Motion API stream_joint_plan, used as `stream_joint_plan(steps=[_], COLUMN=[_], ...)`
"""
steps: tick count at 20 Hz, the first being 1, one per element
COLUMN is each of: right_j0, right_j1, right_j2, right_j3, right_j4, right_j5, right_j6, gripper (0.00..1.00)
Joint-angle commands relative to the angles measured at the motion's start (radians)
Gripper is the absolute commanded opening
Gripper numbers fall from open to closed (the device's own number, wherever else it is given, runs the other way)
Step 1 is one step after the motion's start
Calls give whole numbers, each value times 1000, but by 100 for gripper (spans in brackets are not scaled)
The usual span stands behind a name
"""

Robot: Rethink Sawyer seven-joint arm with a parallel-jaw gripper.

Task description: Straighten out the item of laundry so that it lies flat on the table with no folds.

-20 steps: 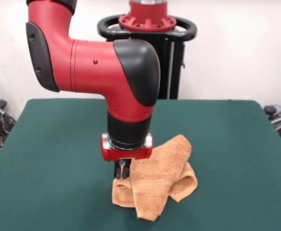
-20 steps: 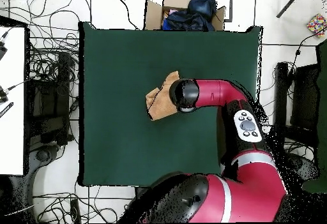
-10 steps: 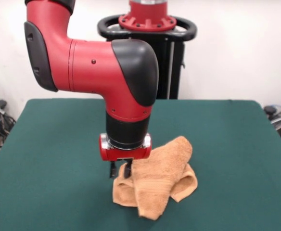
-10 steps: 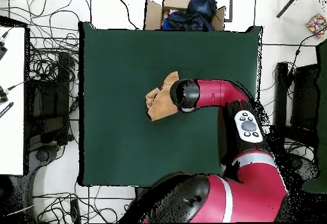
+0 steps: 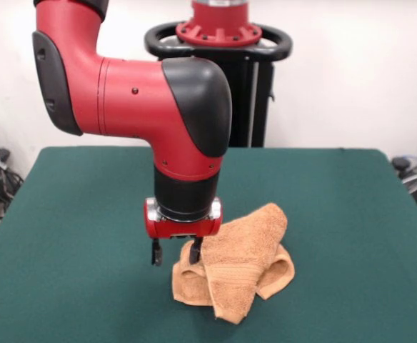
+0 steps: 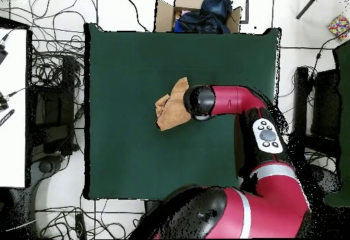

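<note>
Washcloth point(image 5: 238, 268) looks light, limp, bunched on the table point(image 5: 73, 214); gripper point(image 5: 176, 251) fingers spread, empty, at its left edge — best pinch a free corner.

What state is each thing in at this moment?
washcloth: crumpled, folded over itself, lying on the table, not flat.
gripper: open, empty, fingers at the washcloth's edge.
table: bears only the washcloth.
cardboard box: open, dark cloth inside.

No legible text, label, brand, number or sign is observed on any surface in the front or overhead view
</note>
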Motion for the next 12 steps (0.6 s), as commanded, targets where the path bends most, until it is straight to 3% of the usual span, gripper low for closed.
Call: stream_joint_plan(steps=[1,7,12], right_j0=[0,-2,68], right_j1=[31,36,112], right_j2=[92,93,37], right_j3=[16,15,-64], right_j4=[-25,-25,-55], right_j5=[36,31,30], right_j6=[-109,-108,-32], gripper=[100,100,100])
